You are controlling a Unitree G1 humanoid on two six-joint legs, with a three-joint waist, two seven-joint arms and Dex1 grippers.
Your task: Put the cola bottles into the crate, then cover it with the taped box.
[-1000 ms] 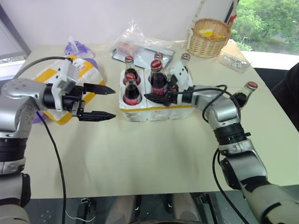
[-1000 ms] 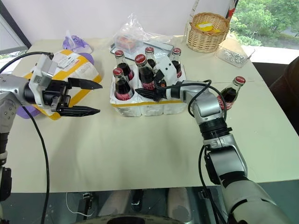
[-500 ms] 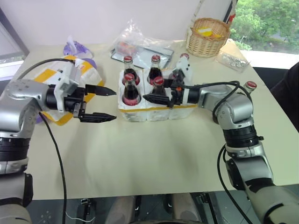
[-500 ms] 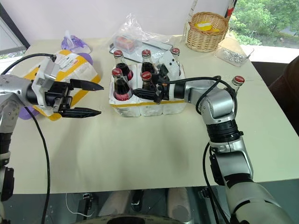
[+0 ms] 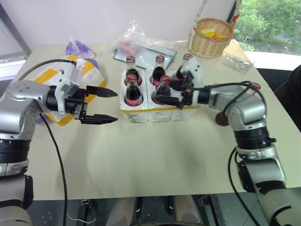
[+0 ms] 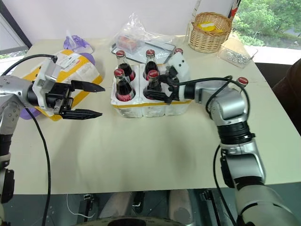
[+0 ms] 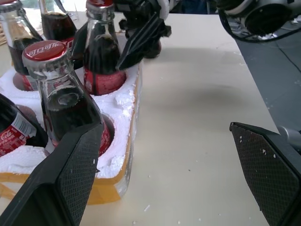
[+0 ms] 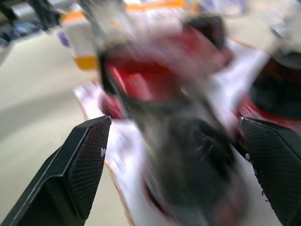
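The cola bottles (image 5: 133, 88) are glossy glass with shiny red metal caps, seated in the crate (image 5: 157, 109) — rough, crumbly white foam banded with smooth yellow tape. The taped box (image 6: 74, 75) shows the same matt foam and slick tape with a paper label, and the left gripper (image 7: 174, 179) has matt black fingers (image 7: 75, 174) with cross-hatched pads. The table (image 5: 155, 155) is smooth and matt — behind sit a woven wicker basket (image 5: 210, 37) and crinkled clear plastic bags (image 5: 136, 42).

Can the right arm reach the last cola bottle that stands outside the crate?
Probably yes. That bottle stands on the table beside the right forearm, nothing around it, and the right gripper is open at the crate.
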